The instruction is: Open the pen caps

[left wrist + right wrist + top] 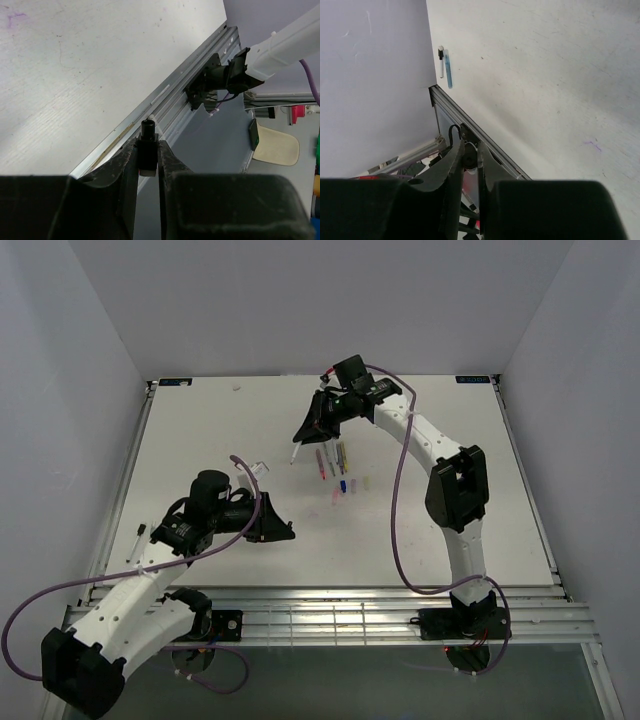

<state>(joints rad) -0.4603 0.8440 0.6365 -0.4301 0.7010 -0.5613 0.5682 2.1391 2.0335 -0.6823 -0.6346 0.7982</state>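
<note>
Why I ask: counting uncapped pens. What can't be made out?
Top view: the pens and pen caps are too small to tell capped from uncapped.
Right wrist view: the right end effector hides what it grips.
Left wrist view: the left end effector half covers a dark piece; cap or pen, unclear.

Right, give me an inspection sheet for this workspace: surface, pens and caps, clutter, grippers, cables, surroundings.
Surface: white table, faint purple mark.
Job's things: pens in a row mid-table; loose blue, pink and pale caps beside them; one black-capped pen apart near the left edge.
Clutter: a small pale scrap near the back edge.
Grippers: left gripper shut on a short dark cap; right gripper shut on a white pen.
Cables: purple cables loop along both arms.
Surroundings: pale walls on three sides; metal rail at the near edge.
</note>
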